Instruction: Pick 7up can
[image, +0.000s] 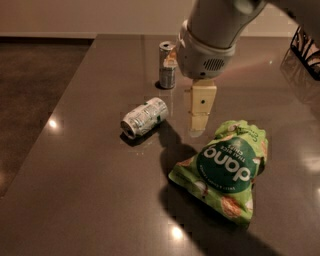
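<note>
4 items are seen on the dark table (90, 190): the 7up can (144, 117), a taller silver can (167, 65), a green chip bag (223, 170) and a black patterned item at the right edge. The 7up can is laid on its side near the table's middle, one silver end turned toward the lower left. The silver can is stood upright behind it. The gripper (198, 120) is pointed downward just right of the 7up can and apart from it, between the silver can and the chip bag. It is opened.
</note>
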